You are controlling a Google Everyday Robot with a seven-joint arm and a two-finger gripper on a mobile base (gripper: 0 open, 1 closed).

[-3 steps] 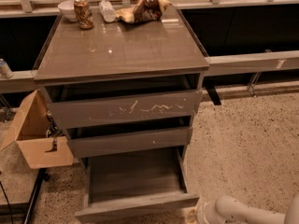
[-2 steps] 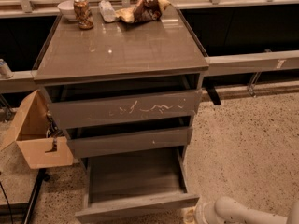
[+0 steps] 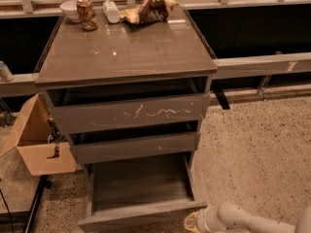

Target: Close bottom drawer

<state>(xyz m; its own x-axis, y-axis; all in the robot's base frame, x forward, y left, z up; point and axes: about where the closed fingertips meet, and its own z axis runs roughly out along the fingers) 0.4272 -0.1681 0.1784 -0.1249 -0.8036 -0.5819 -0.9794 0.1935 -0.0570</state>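
Note:
The bottom drawer (image 3: 141, 212) of a grey-brown cabinet is pulled far out, showing its grey wood-grain inner floor (image 3: 141, 181); its slim plain front is at the bottom edge of the camera view. Above it sit a mid-height drawer front (image 3: 136, 147) and a taller front with white scratch marks (image 3: 131, 113), both slightly ajar. My gripper (image 3: 194, 222) is at the bottom edge, just in front of the bottom drawer front's right end, on a white arm (image 3: 248, 221) coming in from the lower right. Whether it touches the front cannot be told.
The cabinet top (image 3: 126, 47) holds a can (image 3: 86, 13), a white bowl (image 3: 70, 8), a plastic bottle (image 3: 111, 11) and a crumpled bag (image 3: 148, 8) at its back. An open cardboard box (image 3: 34, 140) stands left of the cabinet. Speckled floor (image 3: 257, 144) lies to the right.

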